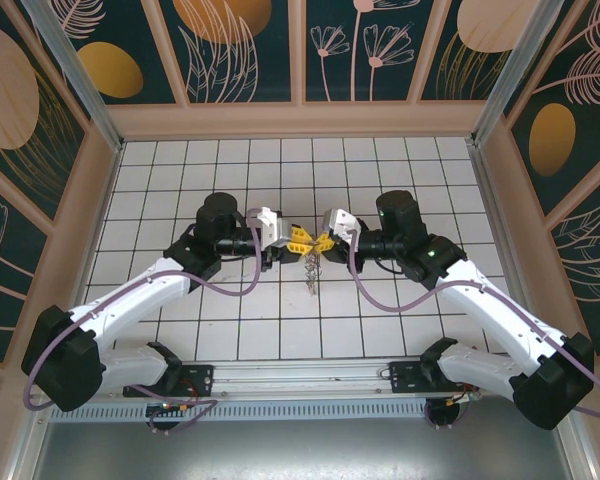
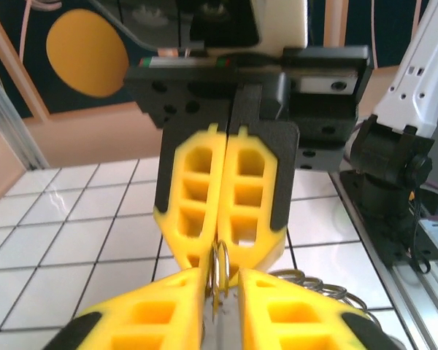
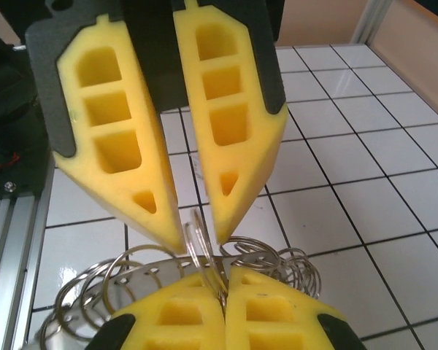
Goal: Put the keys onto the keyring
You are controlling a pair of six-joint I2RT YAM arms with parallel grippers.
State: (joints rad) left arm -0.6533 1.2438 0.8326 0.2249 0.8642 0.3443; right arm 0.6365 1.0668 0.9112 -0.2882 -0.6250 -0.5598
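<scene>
White tiled desk [image 1: 380,320], boxed in by dark teal wall panels [image 1: 240,50] printed with gold discs and pale plants. I see the left arm [image 1: 130,300] and right arm [image 1: 480,300] reaching inward, meeting mid-desk.

Right tool [image 1: 325,243]: fingers together, pinching the thin silvery wire keyring [image 3: 197,244].

Left tool [image 1: 298,239]: fingers slightly apart, the ring standing in the gap.

Coil of wire loops [image 3: 277,262] behind, partly cut off. More silvery wire rings dangling beneath.

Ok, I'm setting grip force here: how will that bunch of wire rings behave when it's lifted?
Probably floppy as a bunch: the wire rings look like separate loose loops, so they'd swing and splay. Likely slippery too: thin shiny metal pinched by the right gripper. Looks light for its spread.
</scene>
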